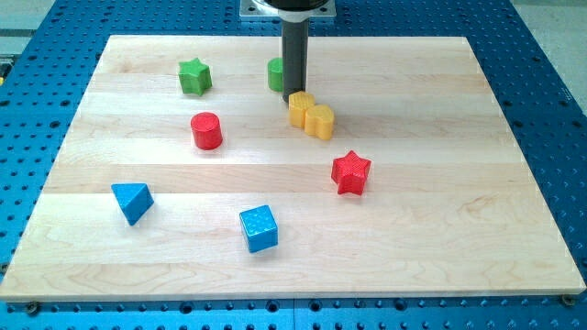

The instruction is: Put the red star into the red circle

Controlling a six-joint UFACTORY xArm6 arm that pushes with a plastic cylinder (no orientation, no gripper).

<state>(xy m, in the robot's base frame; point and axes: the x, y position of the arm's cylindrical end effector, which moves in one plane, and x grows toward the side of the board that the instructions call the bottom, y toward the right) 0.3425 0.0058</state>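
My tip [296, 89]: no fingers, bare rod, at view's top touching yellow block [311, 114], part-hiding green block [275, 73] | red star [350, 171]: lower right, untouched | red circle [206, 130]: well left | surface [440, 229]: push likely rightward.

green star [194, 76], yellow block [311, 115], blue triangle [133, 201], blue cube [259, 228]
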